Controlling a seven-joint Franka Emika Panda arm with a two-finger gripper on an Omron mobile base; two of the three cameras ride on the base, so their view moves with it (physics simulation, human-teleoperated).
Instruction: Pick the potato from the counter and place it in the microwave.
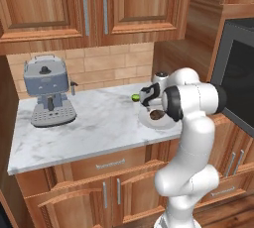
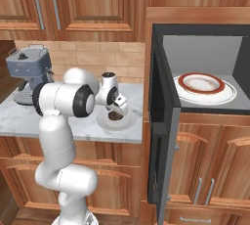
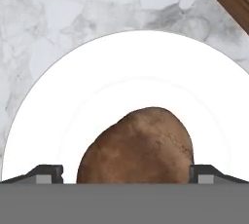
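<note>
Hand view: end effector (image 3: 124, 174) fingertips flank potato (image 3: 137, 146) mid-plate (image 3: 121, 67).

Potato (image 3: 138, 147) bottom cut off; tool (image 3: 125, 173) contact perhaps hidden.

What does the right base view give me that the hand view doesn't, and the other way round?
Right base view alone: the microwave with its door open, a red-rimmed plate inside, and the coffee machine. Hand view alone: the gripper open, a fingertip on each side of the potato. Both: the potato on a white plate on the counter.
</note>
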